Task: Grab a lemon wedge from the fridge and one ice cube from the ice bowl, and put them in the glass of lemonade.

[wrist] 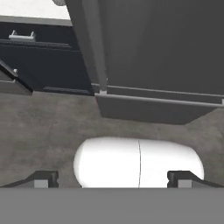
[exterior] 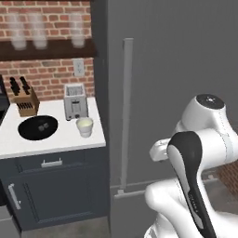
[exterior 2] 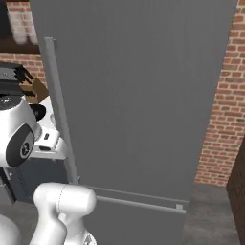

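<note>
Toaster (exterior: 75,102) beside knife block (exterior: 26,103)

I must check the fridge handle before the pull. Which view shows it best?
The right base view: the handle runs nearly full length down the closed fridge. The left base view also shows it, farther off; the hand view shows just its lower end.

The robot arm (exterior: 200,153) is white, smooth and round, like fat tubes joined together. One part has a shiny black band running along it. A round dark grey cap with tiny marks sits on top of one joint. The two small fingers (wrist: 41,179) are dark grey.
</note>
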